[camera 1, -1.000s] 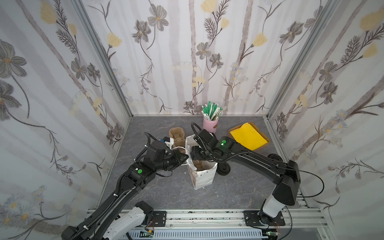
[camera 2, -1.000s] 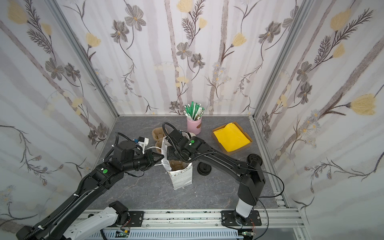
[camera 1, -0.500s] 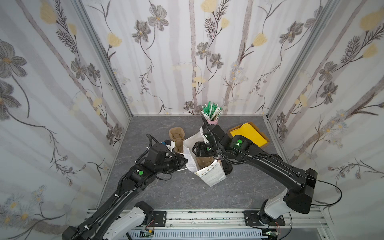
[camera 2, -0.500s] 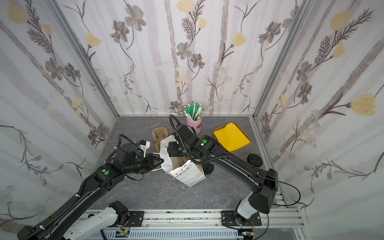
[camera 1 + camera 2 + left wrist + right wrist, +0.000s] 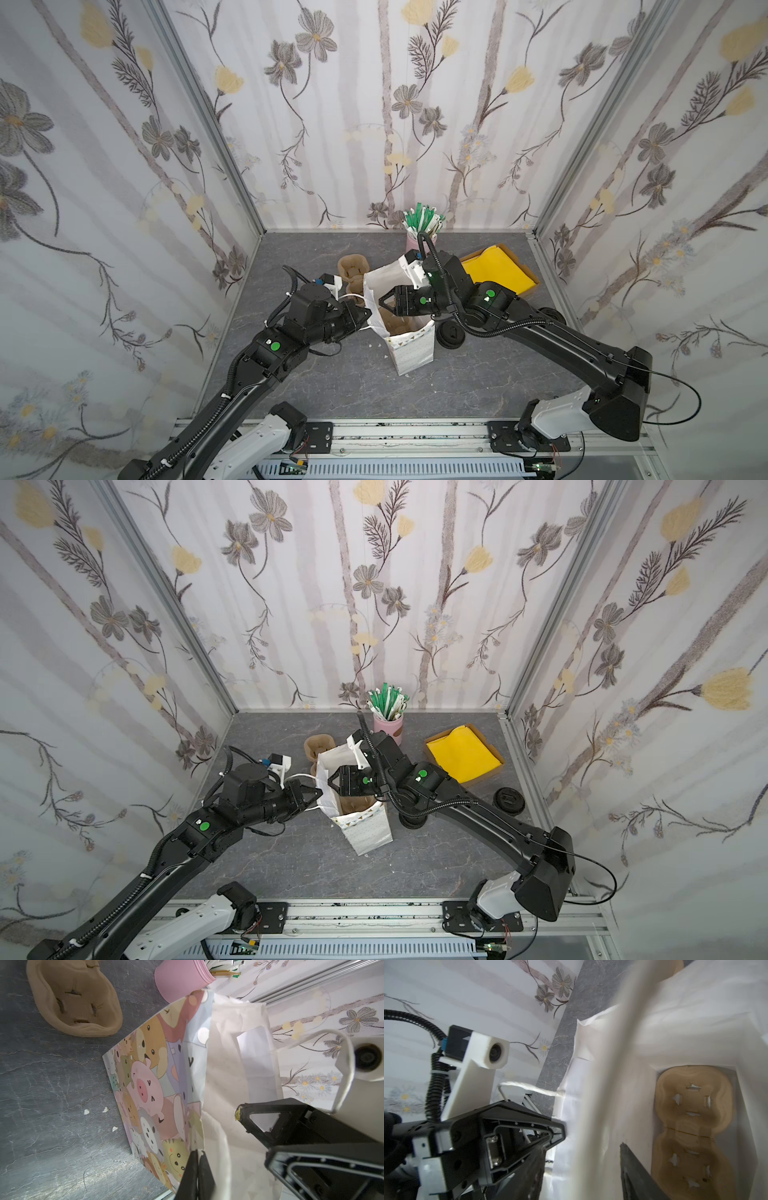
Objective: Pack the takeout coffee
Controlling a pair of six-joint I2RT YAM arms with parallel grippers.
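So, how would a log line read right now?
bag: standing, cup tray inside | left gripper: shut on bag rim | right gripper: open at bag mouth | coffee: not in view

Both arms reach inward, elbows bent. The left end effector [image 5: 366, 319] pinches shut on the paper bag [image 5: 409, 353] rim; the right end effector [image 5: 380, 304] lies level, jaws parted.

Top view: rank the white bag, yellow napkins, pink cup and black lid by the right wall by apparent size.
Largest first:
white bag
yellow napkins
pink cup and black lid, too alike to rank
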